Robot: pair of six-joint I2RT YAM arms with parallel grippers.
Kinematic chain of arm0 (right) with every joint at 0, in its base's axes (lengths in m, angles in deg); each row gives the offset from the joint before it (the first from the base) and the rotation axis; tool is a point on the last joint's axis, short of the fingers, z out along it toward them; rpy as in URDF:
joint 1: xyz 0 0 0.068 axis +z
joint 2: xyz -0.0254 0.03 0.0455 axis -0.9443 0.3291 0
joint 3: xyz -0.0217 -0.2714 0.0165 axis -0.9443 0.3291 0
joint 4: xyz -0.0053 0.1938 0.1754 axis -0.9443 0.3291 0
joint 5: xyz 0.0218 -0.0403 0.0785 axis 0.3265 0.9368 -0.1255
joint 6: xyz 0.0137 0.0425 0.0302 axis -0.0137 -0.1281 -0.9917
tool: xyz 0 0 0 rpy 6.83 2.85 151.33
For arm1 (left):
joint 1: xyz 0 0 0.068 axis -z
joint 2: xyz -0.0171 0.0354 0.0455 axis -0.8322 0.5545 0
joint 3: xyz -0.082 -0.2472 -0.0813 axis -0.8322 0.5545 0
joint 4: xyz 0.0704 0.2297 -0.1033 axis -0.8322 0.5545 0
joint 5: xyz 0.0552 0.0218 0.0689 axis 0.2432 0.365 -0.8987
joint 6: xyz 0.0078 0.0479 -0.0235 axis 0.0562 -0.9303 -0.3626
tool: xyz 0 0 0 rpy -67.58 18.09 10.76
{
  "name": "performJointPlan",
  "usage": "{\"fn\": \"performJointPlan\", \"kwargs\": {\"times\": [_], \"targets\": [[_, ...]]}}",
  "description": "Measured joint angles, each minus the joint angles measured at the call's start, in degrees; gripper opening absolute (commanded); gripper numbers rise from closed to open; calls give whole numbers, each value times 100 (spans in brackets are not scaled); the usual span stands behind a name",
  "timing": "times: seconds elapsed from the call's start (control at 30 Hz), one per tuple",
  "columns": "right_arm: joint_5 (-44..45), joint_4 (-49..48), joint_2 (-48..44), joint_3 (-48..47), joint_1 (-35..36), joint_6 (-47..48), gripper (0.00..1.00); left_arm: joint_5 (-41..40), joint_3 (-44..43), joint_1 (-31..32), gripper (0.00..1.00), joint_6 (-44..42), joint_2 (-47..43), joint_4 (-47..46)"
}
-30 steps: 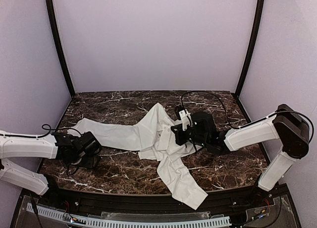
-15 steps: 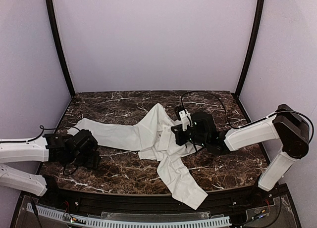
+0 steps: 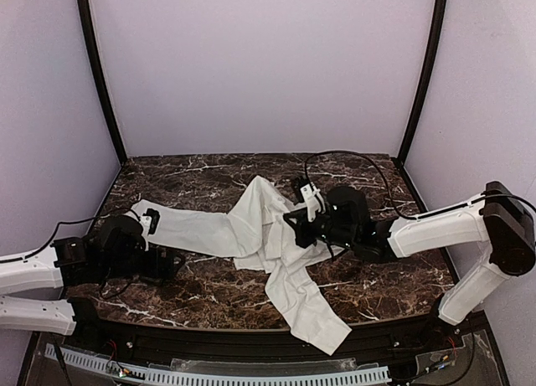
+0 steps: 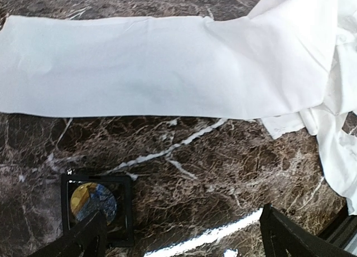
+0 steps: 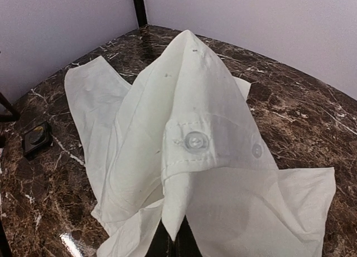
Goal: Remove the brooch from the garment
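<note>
A white shirt, the garment (image 3: pixel 209 229) (image 4: pixel 139 67), lies spread over the marble table (image 3: pixel 209 172). The brooch (image 4: pixel 92 201) (image 5: pixel 37 135) is a small round yellow and blue disc. It lies in a small black square tray (image 4: pixel 125 212) on the table, off the shirt. My left gripper (image 3: pixel 165 262) (image 4: pixel 184 232) hangs over the table with its jaws wide open and nothing between them; its left finger (image 4: pixel 89 237) is just in front of the tray. My right gripper (image 3: pixel 295 223) (image 5: pixel 179 245) is shut on a fold of the shirt (image 5: pixel 189 90) and holds it up in a peak.
Two white shirt buttons (image 5: pixel 195 141) sit on the raised fold near the right fingers. One sleeve (image 3: pixel 306 306) runs to the table's front edge. Dark frame posts (image 3: pixel 96 68) and lilac walls close the back and sides. A black cable (image 3: pixel 352 160) loops behind the right arm.
My left gripper has opened wide and its arm has drawn back to the left, leaving the brooch in the tray. The right gripper stays shut on the shirt and has shifted slightly.
</note>
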Motion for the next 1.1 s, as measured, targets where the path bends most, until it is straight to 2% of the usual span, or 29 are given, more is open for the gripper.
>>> {"fn": "performJointPlan", "kwargs": {"times": [0.1, 0.17, 0.23, 0.37, 0.43, 0.53, 0.63, 0.83, 1.1], "targets": [[-15, 90, -37, -74, 343, 79, 0, 210, 0, 0, 99, -179, 109, -511], [-111, 170, -22, -168, 542, 101, 8, 361, -17, 0, 99, -289, 278, -831], [-238, 212, 55, -313, 699, 120, 22, 540, -81, 0, 99, -385, 535, -1126], [-304, 297, 199, -516, 887, 118, 60, 994, -278, 0, 99, -540, 1235, -1781], [-240, 345, 166, -505, 933, 76, 71, 1255, -354, 0, 99, -603, 1567, -2085], [-37, 433, -74, -328, 957, 0, 80, 1613, -459, 0, 99, -684, 1939, -2409], [402, 640, -612, -2, 962, -118, 84, 1921, -623, 24, 99, -761, 2312, -2712], [1259, 981, -1386, 632, 769, -586, 82, 2304, -1209, 229, 99, -901, 3110, -3121], [1644, 1388, -2004, 1340, 516, -1213, 69, 2627, -2194, 439, 99, -1064, 4347, -3491]]}}
